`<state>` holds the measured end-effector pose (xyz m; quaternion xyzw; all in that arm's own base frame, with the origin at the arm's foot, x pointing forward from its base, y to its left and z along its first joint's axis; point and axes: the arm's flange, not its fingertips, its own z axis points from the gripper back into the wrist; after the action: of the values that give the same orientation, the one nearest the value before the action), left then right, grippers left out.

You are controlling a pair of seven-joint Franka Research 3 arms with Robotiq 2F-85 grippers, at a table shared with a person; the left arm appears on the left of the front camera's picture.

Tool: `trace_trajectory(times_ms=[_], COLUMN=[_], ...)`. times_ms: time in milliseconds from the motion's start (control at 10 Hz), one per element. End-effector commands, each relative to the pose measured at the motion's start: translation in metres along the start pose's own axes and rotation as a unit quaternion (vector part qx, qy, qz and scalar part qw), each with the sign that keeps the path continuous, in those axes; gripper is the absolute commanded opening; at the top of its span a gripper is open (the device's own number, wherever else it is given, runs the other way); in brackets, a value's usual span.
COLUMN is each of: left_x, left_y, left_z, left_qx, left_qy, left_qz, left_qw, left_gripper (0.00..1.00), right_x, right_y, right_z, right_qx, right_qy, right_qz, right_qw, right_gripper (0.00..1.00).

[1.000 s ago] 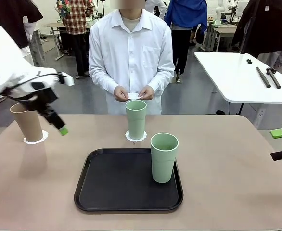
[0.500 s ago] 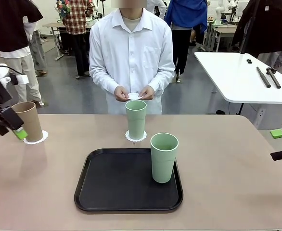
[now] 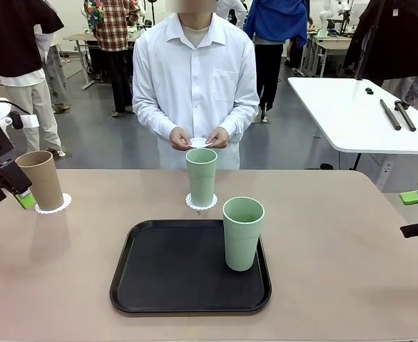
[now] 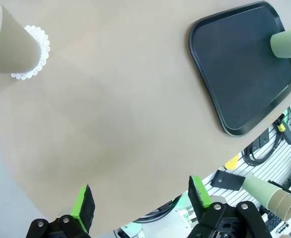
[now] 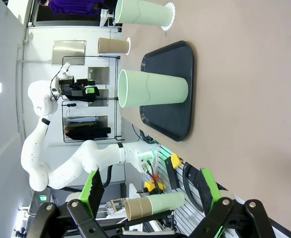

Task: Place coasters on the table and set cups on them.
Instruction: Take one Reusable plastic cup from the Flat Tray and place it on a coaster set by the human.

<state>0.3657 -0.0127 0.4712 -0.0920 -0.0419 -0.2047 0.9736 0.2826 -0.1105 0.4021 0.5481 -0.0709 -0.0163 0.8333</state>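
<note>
Since the earlier frame the left arm has drawn back from above the tan cup (image 3: 43,179) to the left edge of the front view.

Left gripper (image 4: 141,198): fingers spread apart, nothing between them, clear of the tan cup. Right gripper (image 5: 150,191): fingers likewise spread and empty, at the table's right side.

Nearest item: a black tray (image 3: 159,285), centred on the table (image 3: 337,249). The near mint cup (image 3: 242,234) stands upright on the right half of the tray, directly on the tray surface.

Just behind the tray's far edge, the far mint cup (image 3: 201,177) stands upright on the centre coaster (image 3: 192,205). The coaster's lacy rim shows around the cup base.

At the table's left, level with that cup, the tan cup stands upright on the left coaster (image 3: 59,206), with the rim again visible around the base.

At the far side, the person's hands (image 3: 179,137) hold the third coaster (image 3: 197,142) between them, off the table, in line with the far mint cup.
</note>
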Motion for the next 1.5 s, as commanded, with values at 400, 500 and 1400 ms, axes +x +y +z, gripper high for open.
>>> trace_trajectory(times_ms=[400,500,1400], left_x=[-0.025,-0.033,-0.074], left_y=[0.112,0.144,0.28], left_z=[0.014,0.01,-0.043], left_qx=[-0.296,-0.337,-0.464], left_qy=[-0.108,-0.106,-0.18], left_qz=[0.029,0.047,0.159], left_qw=[0.949,0.934,0.853], left_gripper=[1.0,1.0,1.0], right_x=[0.002,0.002,0.002], right_y=[0.0,0.0,0.0], right_z=[0.0,0.0,0.0], right_qx=[0.008,0.008,0.008], right_qy=[-0.001,-0.001,-0.001], right_qz=[0.003,0.003,0.003], right_qw=[1.0,1.0,1.0], right_gripper=[1.0,1.0,1.0])
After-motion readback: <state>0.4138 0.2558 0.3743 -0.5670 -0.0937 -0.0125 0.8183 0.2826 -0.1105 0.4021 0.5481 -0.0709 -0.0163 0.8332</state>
